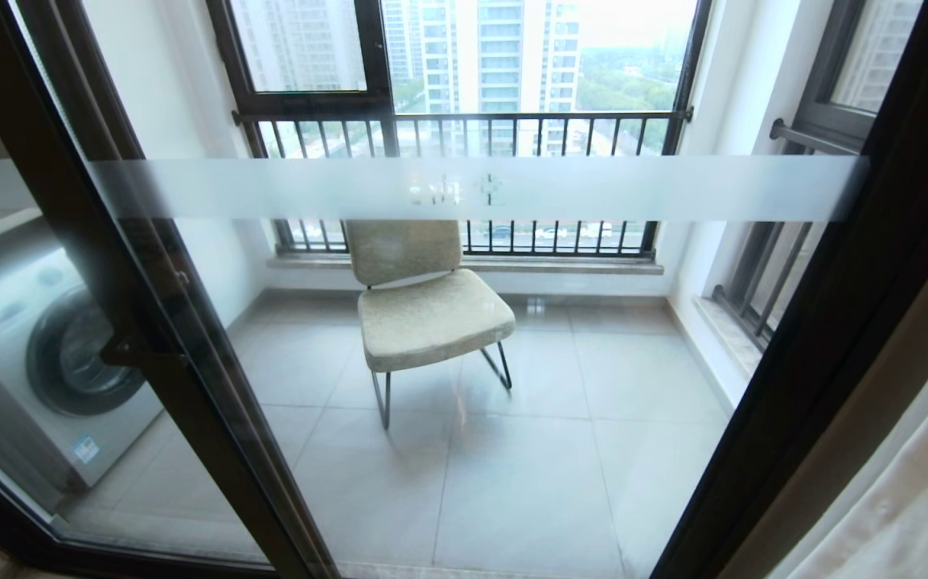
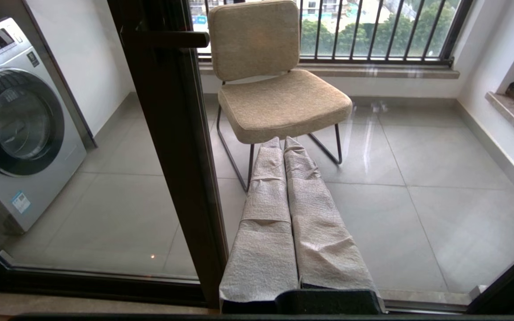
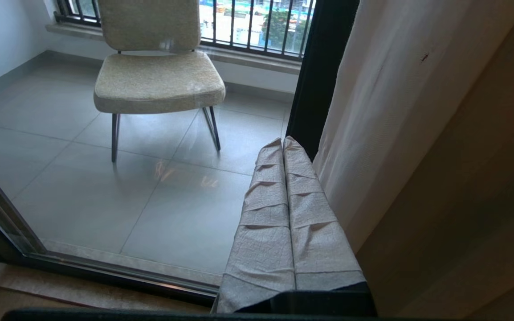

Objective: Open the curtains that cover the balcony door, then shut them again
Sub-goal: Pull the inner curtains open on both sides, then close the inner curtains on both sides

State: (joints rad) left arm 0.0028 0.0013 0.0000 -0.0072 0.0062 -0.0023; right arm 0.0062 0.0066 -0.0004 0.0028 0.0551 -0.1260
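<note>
My two pincers hang low before the balcony door (image 1: 464, 189), both pressed together and holding nothing. My right pincer (image 3: 283, 142) points toward the gathered curtains (image 3: 386, 102), the pale sheer layer just beside its tips and the thick beige layer (image 3: 475, 178) beyond it on the same side. My left pincer (image 2: 283, 141) faces the dark door frame (image 2: 168, 147) and the glass, well apart from any fabric.

The curtains stand drawn clear of the glass, so I judge the closing half of the job remains. The risks start with the grip: with fingers shut, I would only brush the sheer and push it aside, not catch it. If I pinch the sheer alone, the heavy layer may stay bunched at the side. A pull angled downward instead of along the rail could strain the hooks. Reaching too far forward could knock my tips against the glass or the frame.

Only the right wrist view shows both fabric layers close up. The head view catches only a sliver of cream cloth at its lower right corner and neither pincer, but it alone shows the frosted band across the glass. The left wrist view best shows the washing machine (image 2: 16, 125) and door handle (image 2: 168, 39). The chair (image 1: 424, 297) appears in all three.
</note>
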